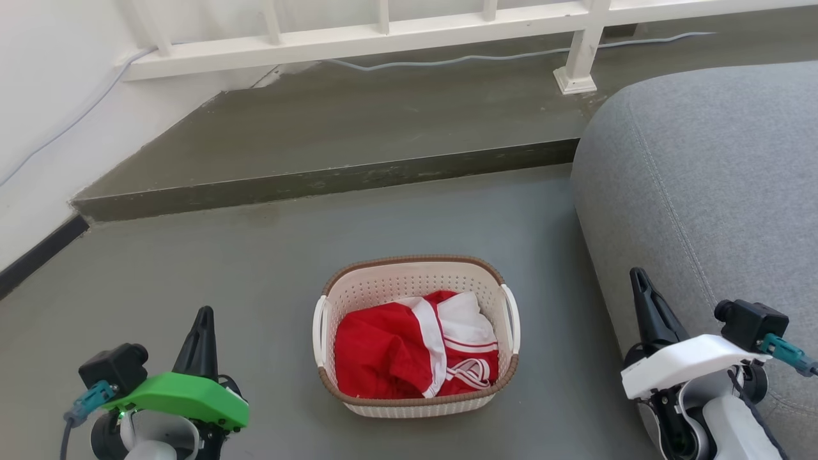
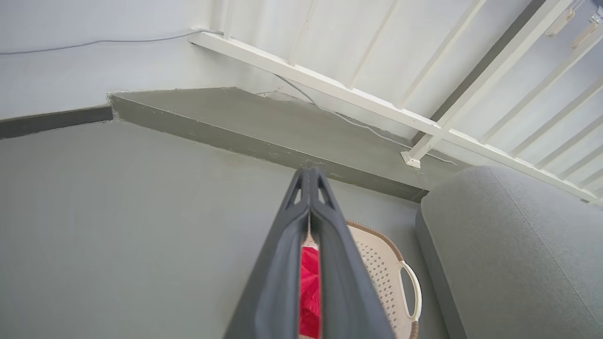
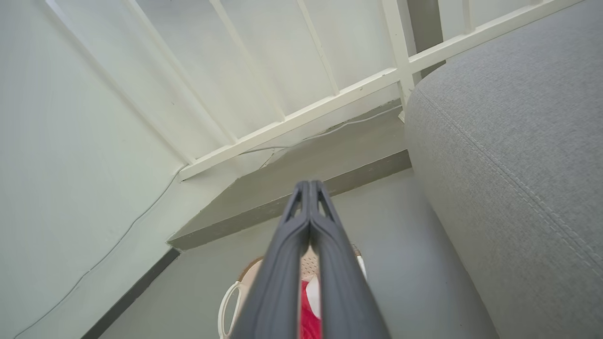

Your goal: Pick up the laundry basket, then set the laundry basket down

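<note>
Basket first: the laundry basket [image 1: 396,284] stands upright on the grey floor [image 1: 192,268], ahead of the two arms and between them, touching neither. Red and white clothes [image 1: 383,348] lie bunched inside it. The left claw [image 1: 204,316] is low at the basket's left, well apart from it, with its two dark fingers pressed together and nothing between them. The right claw [image 1: 637,276] is at the basket's right, close against the edge of the grey sofa [image 1: 703,179], its fingers likewise closed and empty. Beyond the basket a low step [image 1: 319,182] rises toward a white railing [image 1: 383,32].
</note>
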`<state>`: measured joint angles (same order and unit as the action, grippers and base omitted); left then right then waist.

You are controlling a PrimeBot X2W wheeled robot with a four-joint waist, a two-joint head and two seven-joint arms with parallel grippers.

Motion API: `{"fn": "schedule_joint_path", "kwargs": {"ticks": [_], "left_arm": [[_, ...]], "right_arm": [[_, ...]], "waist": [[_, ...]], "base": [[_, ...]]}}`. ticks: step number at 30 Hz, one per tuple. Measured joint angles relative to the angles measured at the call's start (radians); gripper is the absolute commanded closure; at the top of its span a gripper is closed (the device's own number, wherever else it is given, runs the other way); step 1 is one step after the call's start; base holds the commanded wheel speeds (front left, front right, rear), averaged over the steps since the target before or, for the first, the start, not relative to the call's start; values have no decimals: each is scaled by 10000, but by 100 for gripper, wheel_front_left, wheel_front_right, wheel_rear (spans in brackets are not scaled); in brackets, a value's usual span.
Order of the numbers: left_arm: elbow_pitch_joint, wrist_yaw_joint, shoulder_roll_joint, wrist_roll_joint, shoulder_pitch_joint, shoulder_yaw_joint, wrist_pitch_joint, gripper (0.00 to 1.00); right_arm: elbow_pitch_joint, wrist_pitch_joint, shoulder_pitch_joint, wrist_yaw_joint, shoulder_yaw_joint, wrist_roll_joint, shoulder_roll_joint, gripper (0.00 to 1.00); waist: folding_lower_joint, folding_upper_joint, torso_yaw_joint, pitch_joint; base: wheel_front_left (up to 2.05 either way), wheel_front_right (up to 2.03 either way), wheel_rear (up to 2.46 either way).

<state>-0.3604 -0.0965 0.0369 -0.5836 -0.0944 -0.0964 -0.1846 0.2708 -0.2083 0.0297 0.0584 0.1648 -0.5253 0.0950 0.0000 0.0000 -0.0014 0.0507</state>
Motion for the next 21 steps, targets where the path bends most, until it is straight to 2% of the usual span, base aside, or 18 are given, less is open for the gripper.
{"fn": "schedule_joint_path", "kwargs": {"ticks": [21], "left_arm": [[142,-17,-8,-2675,-1,566,884,100]], "right_arm": [[-6,842,18,148,-748,-2899,-107,100]], "waist": [[0,0,10,-130]], "base": [[0,0,0]]}}
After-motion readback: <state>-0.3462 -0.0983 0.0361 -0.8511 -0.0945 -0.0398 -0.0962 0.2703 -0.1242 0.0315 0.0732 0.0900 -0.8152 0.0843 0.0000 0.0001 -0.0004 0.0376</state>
